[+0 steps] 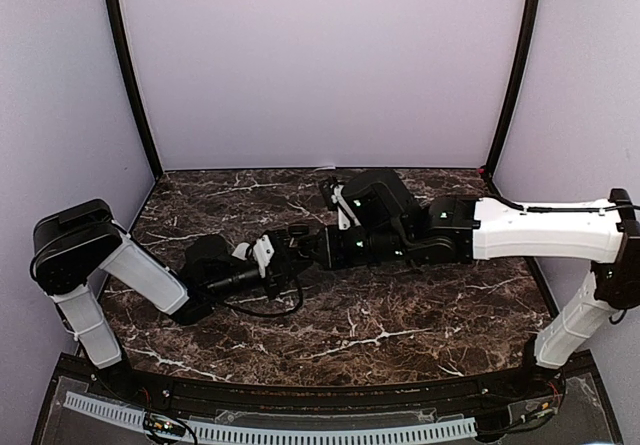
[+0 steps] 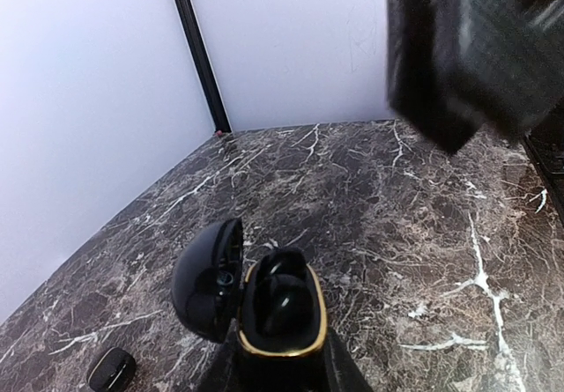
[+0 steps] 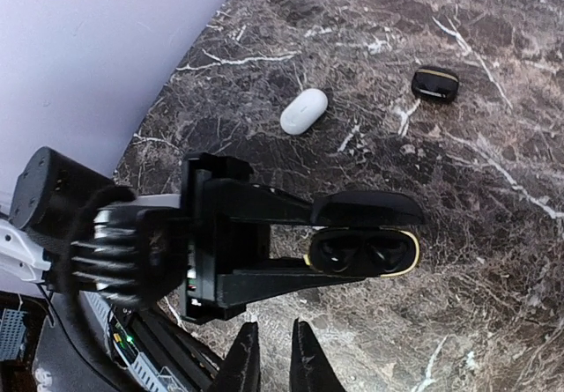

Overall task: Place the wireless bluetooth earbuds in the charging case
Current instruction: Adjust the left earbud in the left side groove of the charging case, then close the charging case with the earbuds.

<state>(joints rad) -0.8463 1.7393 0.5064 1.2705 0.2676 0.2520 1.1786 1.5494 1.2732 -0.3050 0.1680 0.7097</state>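
So, your left claw (image 3: pixel 304 249) is pinching the charging case (image 3: pixel 363 253) by its base. The lid (image 2: pixel 207 279) is swung open to one side and the gold-rimmed opening faces your right claw (image 3: pixel 275 352). That right claw hovers just short of the case, its fingers nearly pressed together with only a slit between them. No bud shows in the slit, so you cannot tell whether it carries one.

The two hollows in the case look dark and glossy, and whether earbuds sit in them is unclear. None lies loose on the worktop (image 3: pixel 493 233). Opening the case looks done; seating is unconfirmed, and the lid is not yet shut.

Farther ahead of the right claw, past the held case, lie a closed white case (image 3: pixel 304 111) and a closed black case (image 3: pixel 434 85), both well apart from it. Only the raised lid crowds your approach.
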